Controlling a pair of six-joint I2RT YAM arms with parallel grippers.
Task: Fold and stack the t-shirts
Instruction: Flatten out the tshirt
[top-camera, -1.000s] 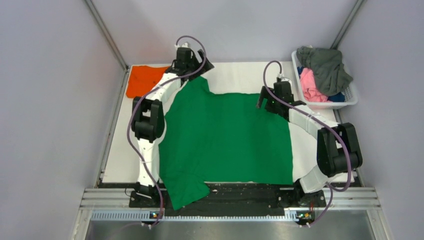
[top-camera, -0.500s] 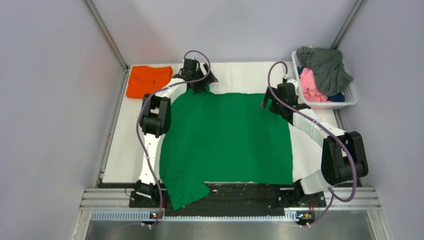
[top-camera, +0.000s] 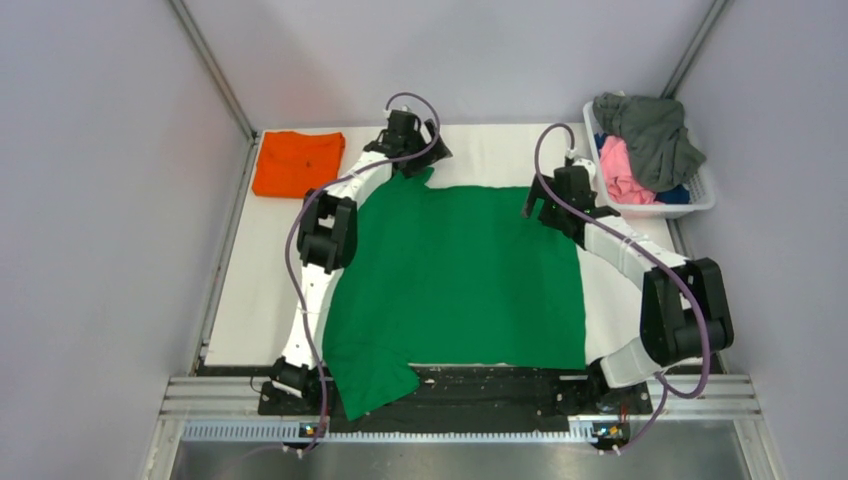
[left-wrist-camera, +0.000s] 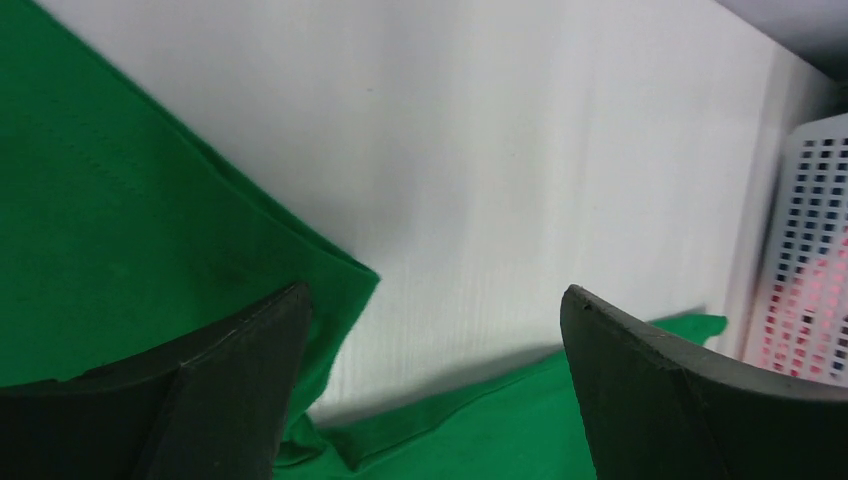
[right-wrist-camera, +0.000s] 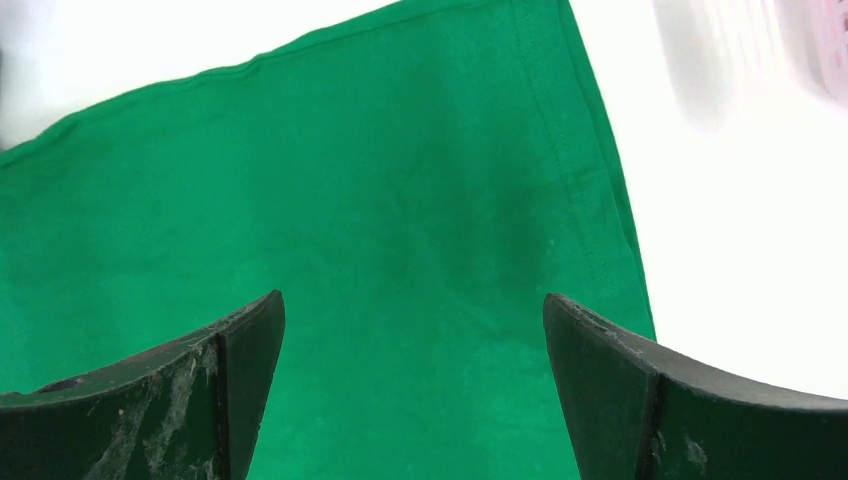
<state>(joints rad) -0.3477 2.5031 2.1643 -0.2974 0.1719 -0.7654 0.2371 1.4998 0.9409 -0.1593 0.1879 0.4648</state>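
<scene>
The bright green cotton t-shirt (top-camera: 455, 275) lies spread flat on the white table top (top-camera: 480, 150), to the left of the white plastic basket (top-camera: 665, 211). One of its sleeves hangs over the table edge on the side far from the basket. A folded orange t-shirt (top-camera: 297, 163) rests at the far corner opposite the basket. A grey tee (top-camera: 655, 135) and a pink tee (top-camera: 620, 170) are heaped inside the basket.

The left gripper (left-wrist-camera: 432, 293) hovers with its fingers spread wide and nothing between them, over the edge of the green shirt's far sleeve. The right gripper (right-wrist-camera: 412, 298) is also wide and empty, above the shirt's corner nearest the basket, where the stitched hem is visible.

I judge that the spreading is done and the first fold of the green shirt is still to come. Neither gripper has taken the cloth yet. The next move probably needs both grippers to go down to the table, so that one finger slides under the edge. They should then close on both layers and carry the far side over together, so that the fabric does not wrinkle.
</scene>
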